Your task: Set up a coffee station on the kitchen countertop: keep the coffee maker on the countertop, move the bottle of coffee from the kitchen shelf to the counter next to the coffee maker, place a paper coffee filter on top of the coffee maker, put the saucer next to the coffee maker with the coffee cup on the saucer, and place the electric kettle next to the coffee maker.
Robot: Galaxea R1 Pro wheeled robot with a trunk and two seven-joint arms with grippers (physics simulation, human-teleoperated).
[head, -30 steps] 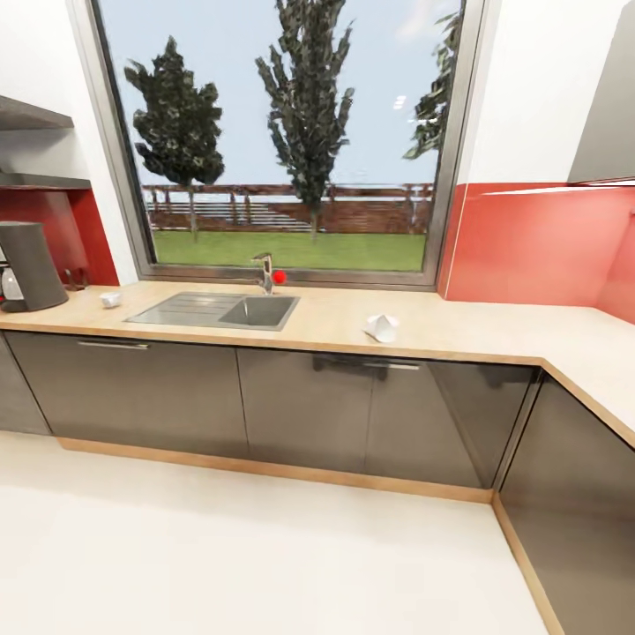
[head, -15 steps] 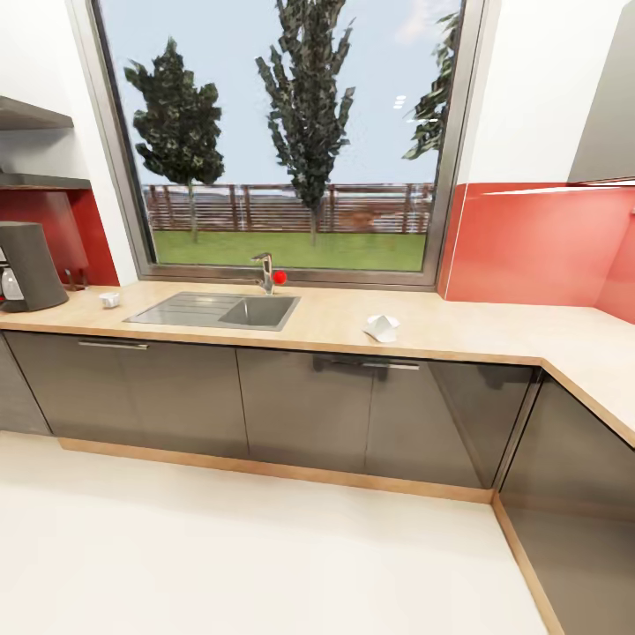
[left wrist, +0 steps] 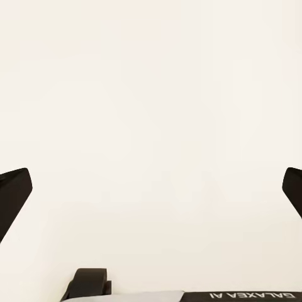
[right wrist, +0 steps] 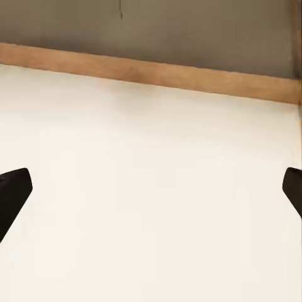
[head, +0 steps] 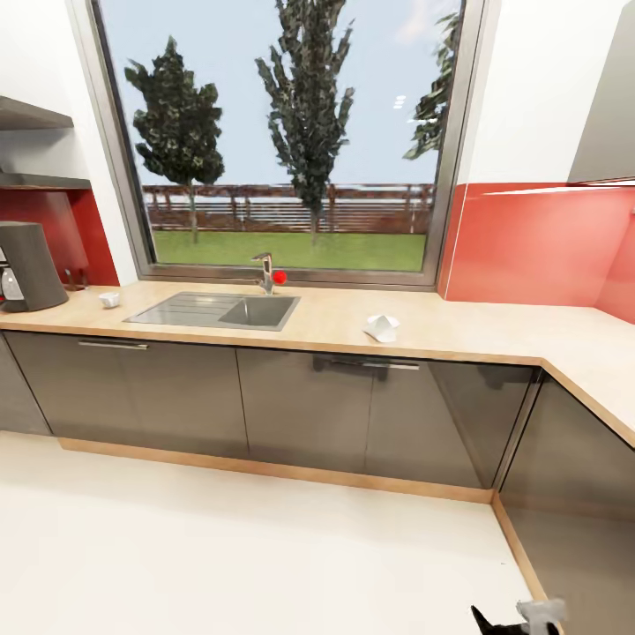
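Fingers (right wrist: 14,192) of both grippers spread wide above floor (head: 220,547).

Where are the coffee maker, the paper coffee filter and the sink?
coffee maker (head: 31,265), head view, dark grey side.
paper coffee filter (head: 382,327), head view, white folded middle.
sink (head: 257,310), head view, basin.
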